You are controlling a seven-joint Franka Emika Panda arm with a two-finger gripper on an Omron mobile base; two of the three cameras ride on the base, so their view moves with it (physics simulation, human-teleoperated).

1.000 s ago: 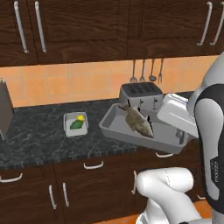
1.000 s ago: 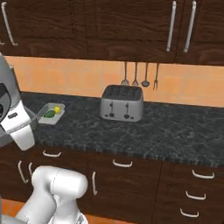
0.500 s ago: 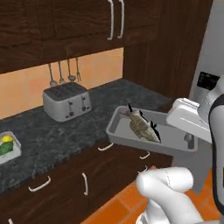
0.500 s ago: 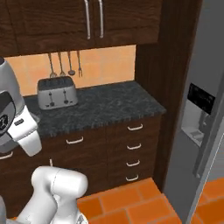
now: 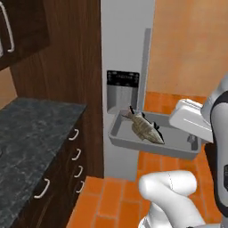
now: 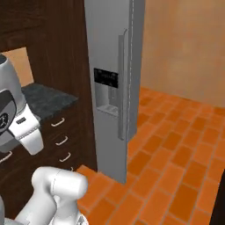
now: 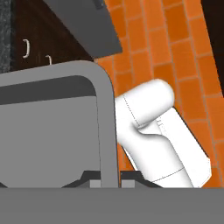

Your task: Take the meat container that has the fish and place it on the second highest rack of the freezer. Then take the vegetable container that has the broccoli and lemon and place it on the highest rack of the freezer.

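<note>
Gripper [image 7: 105,177] clamped on tray [image 5: 120,129] rim, fish [image 5: 143,128] inside, long axis running 10-to-4. Freezer [image 5: 127,53] at 12 beyond tray, door looks open.

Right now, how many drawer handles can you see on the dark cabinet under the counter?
5 in the left base view: top, second, third, bottom, stacked vertically beside the freezer, plus one at the lower left. Others may be hidden.

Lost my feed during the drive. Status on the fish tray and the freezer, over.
Gripper shut on tray rim, tray held level. Fish lying inside. Freezer ahead, door open, handle facing us. Door needs no opening before loading.
</note>
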